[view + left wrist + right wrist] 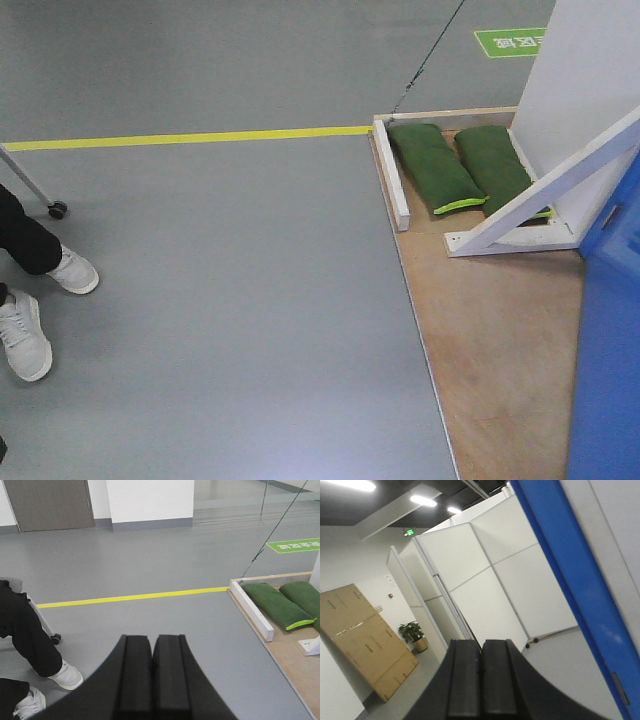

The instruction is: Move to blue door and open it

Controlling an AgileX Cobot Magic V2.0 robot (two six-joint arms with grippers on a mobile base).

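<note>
I've got blue door [608,360] at far right of front cam, along ply base [500,330]; its edge also crosses R wrist cam. L gripper [152,672] & R gripper [481,680]: fingers pressed together.

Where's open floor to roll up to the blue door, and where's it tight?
Open: the grey floor between the yellow tape line, the person's white shoes and the wooden platform; also that platform's bare stretch beside the blue door. Tight: the platform's far corner, packed with two green sandbags and the white brace frame.
</note>
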